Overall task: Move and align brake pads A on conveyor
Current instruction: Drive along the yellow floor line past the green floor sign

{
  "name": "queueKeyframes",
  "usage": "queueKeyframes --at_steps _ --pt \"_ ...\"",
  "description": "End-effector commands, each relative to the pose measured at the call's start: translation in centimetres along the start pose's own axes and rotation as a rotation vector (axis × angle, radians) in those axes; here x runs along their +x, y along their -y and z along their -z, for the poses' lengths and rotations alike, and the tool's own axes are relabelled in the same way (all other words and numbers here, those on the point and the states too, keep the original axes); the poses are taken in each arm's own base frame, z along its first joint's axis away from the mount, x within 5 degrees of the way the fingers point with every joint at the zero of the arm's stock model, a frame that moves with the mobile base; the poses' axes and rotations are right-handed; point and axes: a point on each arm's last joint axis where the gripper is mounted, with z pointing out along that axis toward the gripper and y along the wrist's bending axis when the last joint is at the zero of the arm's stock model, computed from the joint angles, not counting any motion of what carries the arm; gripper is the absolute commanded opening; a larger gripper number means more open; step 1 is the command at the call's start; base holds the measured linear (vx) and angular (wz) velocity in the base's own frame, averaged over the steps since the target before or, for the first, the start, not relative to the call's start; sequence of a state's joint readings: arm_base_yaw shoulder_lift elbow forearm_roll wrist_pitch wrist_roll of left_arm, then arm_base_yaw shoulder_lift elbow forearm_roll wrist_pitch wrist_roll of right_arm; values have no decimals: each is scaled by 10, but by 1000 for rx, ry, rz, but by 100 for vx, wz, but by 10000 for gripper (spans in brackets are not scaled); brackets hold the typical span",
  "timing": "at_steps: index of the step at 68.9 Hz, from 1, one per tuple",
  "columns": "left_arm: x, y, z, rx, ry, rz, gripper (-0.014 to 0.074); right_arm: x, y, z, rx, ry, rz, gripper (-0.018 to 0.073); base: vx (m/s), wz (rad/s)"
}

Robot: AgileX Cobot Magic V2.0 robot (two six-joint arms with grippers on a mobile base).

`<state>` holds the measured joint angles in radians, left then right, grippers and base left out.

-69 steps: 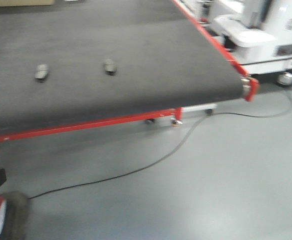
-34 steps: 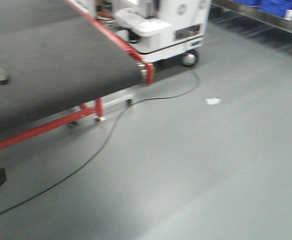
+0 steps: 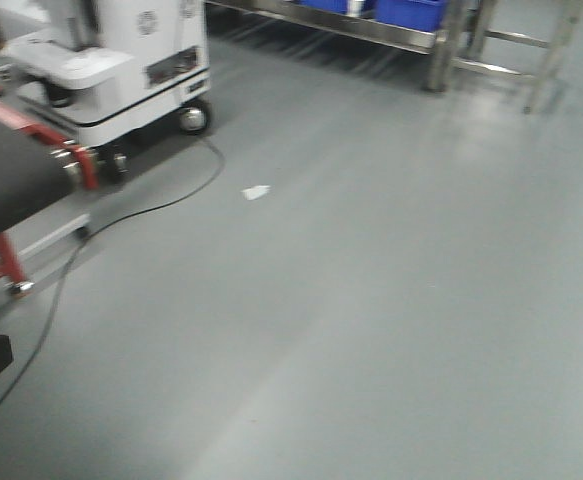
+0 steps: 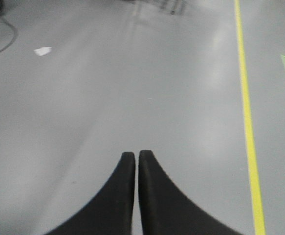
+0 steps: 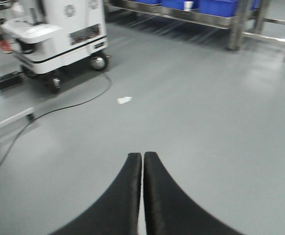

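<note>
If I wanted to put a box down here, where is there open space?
The grey floor is bare from the white scrap across to the steel rack, and beside the yellow line. It is crowded at the front view's left edge: conveyor, white cart and black cable.

Noted at 9 o'clock of the front-facing view: one end corner of the conveyor (image 3: 6,178), cut off by the left border. Dark grey matte belt, lying level. Red edge strip (image 3: 26,125) along the 12 o'clock side; metal end roller (image 3: 68,163) with a red bracket at the 3 o'clock tip. Red leg (image 3: 6,262) and white frame bar (image 3: 51,235) underneath, toward 6 o'clock. Blurred; finer detail not legible.
</note>
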<state>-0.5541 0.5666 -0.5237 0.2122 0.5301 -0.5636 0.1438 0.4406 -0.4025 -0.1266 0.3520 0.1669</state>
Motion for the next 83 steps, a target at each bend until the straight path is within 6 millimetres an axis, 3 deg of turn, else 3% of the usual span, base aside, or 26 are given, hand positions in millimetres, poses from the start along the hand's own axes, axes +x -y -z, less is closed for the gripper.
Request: queueKeyframes --at_steps 1,42,83 --pt "-12 6 4 47 80 0 -6 -15 -1 2 -4 98 23 -8 7 -71" --pt "-12 6 4 47 80 0 -6 -15 -1 2 -4 98 23 -8 9 -68" --pt "-12 6 4 47 80 0 -6 -15 -1 2 -4 96 22 -8 10 -26"
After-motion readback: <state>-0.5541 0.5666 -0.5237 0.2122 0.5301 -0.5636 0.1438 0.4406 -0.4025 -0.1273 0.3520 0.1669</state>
